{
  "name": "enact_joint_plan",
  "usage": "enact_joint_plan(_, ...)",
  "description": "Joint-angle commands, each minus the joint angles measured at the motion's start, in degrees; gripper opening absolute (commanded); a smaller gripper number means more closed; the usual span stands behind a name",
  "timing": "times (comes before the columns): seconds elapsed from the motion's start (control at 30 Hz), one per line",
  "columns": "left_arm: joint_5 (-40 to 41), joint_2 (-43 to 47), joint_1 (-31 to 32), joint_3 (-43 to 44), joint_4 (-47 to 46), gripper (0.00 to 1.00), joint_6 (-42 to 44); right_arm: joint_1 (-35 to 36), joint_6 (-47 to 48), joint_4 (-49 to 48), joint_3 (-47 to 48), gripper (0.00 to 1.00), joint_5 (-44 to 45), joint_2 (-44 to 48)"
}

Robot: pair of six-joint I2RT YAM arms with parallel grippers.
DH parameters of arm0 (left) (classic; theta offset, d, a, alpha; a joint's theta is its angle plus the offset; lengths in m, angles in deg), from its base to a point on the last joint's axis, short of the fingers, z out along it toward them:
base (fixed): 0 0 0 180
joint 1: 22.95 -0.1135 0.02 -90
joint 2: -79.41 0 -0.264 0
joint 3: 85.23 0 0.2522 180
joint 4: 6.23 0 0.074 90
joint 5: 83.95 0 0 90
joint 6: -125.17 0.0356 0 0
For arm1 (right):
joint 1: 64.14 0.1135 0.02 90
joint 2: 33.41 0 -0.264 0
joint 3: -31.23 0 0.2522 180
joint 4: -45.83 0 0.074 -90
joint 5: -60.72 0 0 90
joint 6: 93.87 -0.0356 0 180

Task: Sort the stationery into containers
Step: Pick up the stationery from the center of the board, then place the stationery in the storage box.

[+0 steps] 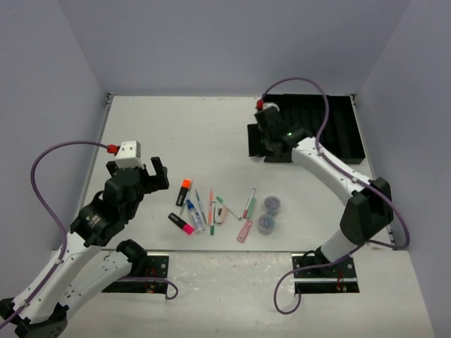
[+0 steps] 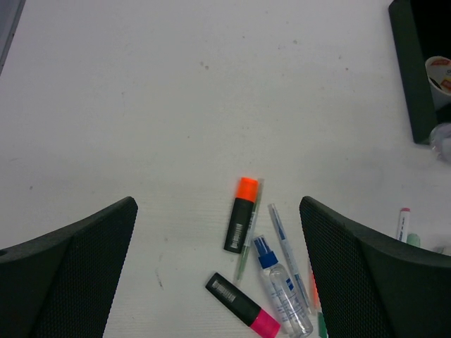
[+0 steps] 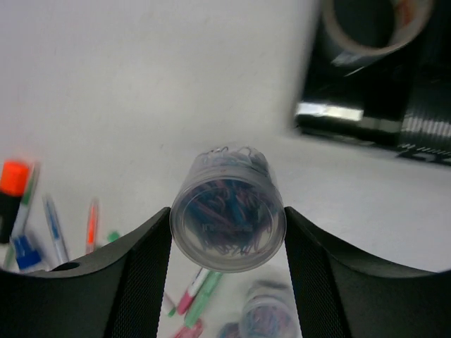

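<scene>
While right pincer (image 3: 227, 229) pinches a clear tub (image 3: 227, 208) of clips, left pincer (image 2: 217, 204) spread wide above pens (image 2: 285, 248)

We see a flat white matte table (image 1: 204, 134) with three plain lilac-grey walls around it: a back wall (image 1: 232, 42) along its far edge, and a left wall (image 1: 42, 84) and a right wall (image 1: 416, 105) at its sides. Faint dark specks (image 2: 204, 65) dot the table's surface.

Right claw (image 3: 227, 227) grips a clip-filled tub (image 3: 227, 208); tape roll (image 3: 373, 51) lies in tray (image 3: 423, 105).
</scene>
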Motion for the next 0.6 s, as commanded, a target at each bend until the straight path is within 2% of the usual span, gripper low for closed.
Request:
enact_joint_plan(0.0,-0.59,0.68,-0.37,-0.66,-2.47,1.00,1.70,-11.74,1.90,1.05,7.39,0.31,4.48,3.53)
enact_joint_plan(0.13,-1.02,1.43,-0.29,-0.66,-2.47,1.00,1.70,-22.99,0.69,1.05,14.96,0.31,7.62,-3.09)
enact_joint_plan(0.3,-2.10,2.53,-0.28,-0.84,-3.00,1.00,1.88,-31.34,1.74,1.05,26.88,0.30,14.42,-15.47)
enact_joint_plan(0.57,-3.67,2.62,0.41,-1.01,-3.44,1.00,2.31,-33.19,10.92,-1.13,37.49,0.30,25.23,-26.37)
